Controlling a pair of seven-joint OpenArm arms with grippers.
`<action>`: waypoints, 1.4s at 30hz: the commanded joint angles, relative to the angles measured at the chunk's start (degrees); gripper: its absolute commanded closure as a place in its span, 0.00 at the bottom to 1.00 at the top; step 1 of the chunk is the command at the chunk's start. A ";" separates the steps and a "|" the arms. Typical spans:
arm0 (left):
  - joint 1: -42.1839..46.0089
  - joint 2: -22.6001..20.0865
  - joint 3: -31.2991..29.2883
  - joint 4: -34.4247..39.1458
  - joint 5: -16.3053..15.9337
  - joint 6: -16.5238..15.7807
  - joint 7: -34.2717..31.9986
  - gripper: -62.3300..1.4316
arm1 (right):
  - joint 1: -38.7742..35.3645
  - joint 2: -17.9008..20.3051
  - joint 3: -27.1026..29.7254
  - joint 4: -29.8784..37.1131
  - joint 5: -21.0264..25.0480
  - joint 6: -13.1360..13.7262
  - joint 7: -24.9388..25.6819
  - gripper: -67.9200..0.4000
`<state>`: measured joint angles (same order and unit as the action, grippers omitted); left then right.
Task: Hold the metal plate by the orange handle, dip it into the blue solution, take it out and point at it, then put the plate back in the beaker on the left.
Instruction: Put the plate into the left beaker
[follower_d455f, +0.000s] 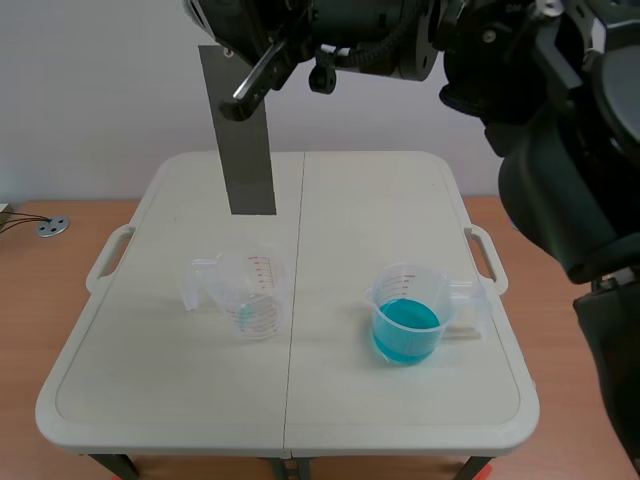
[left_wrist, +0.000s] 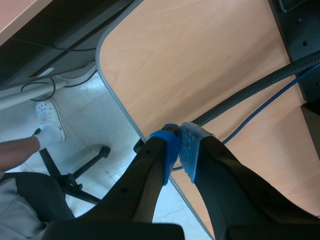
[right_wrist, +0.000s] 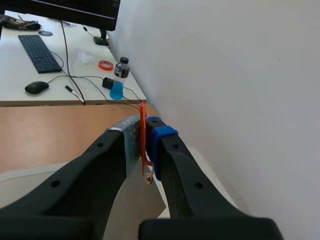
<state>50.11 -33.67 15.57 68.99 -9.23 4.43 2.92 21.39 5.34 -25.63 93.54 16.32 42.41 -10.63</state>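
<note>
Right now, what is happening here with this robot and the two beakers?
The right gripper is shut on the orange handle and holds the metal plate hanging upright in the air, on the side of the clear beaker. The beaker of blue solution stands further right on the table. The left gripper is shut on nothing, away from the table.

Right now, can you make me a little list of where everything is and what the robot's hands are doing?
plate: metal plate hangs upright in the air above the table's far side, not in any beaker
handle: orange handle, pinched by the right gripper
left beaker: clear, looks empty
right beaker: holds blue liquid
left gripper: shut on nothing, over the edge of a wooden desk
table: white, both beakers stand on it
</note>
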 joint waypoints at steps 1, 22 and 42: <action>0.20 -0.48 -0.04 0.57 0.04 0.11 -0.13 0.94 | 1.31 -0.52 -0.52 0.09 0.79 0.31 0.46 0.98; 0.17 -0.48 -0.04 0.26 0.04 0.09 -0.13 0.94 | 1.29 -4.13 -3.32 -6.84 0.22 0.31 0.02 0.98; 0.20 -0.48 -0.04 0.26 0.04 0.09 -0.11 0.94 | 1.14 -5.07 -3.32 -11.15 0.85 -0.85 0.04 0.98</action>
<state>49.84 -33.67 15.57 68.97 -9.23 4.40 3.11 21.37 1.08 -28.99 82.26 16.12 41.58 -11.51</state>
